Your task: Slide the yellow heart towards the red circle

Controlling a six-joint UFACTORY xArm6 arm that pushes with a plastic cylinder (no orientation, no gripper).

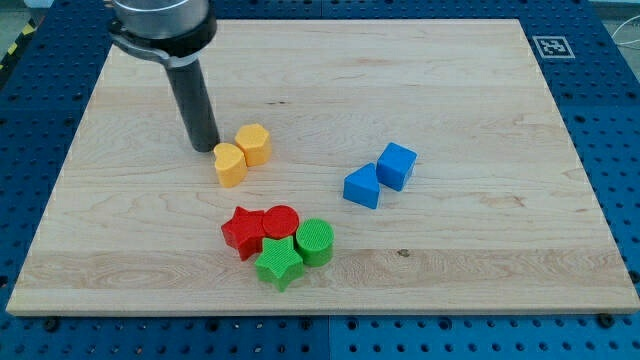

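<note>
Wooden desk (pixel 450 90) carries our blocks. We have no jaws; my tip (pixel 205 149) sits just upper-left of the yellow heart (pixel 230 165), lined up to push it toward the red circle (pixel 281 221).

Arm end shows as a wide round dark-grey collar (pixel 161 22) with a lighter silvery rim, cut off by the picture's top edge near its top-left corner. Below it a straight glossy black cylindrical rod (pixel 195 100), uniform width. My tip (pixel 204 148) is flat-ended, plain, no markings visible.
</note>
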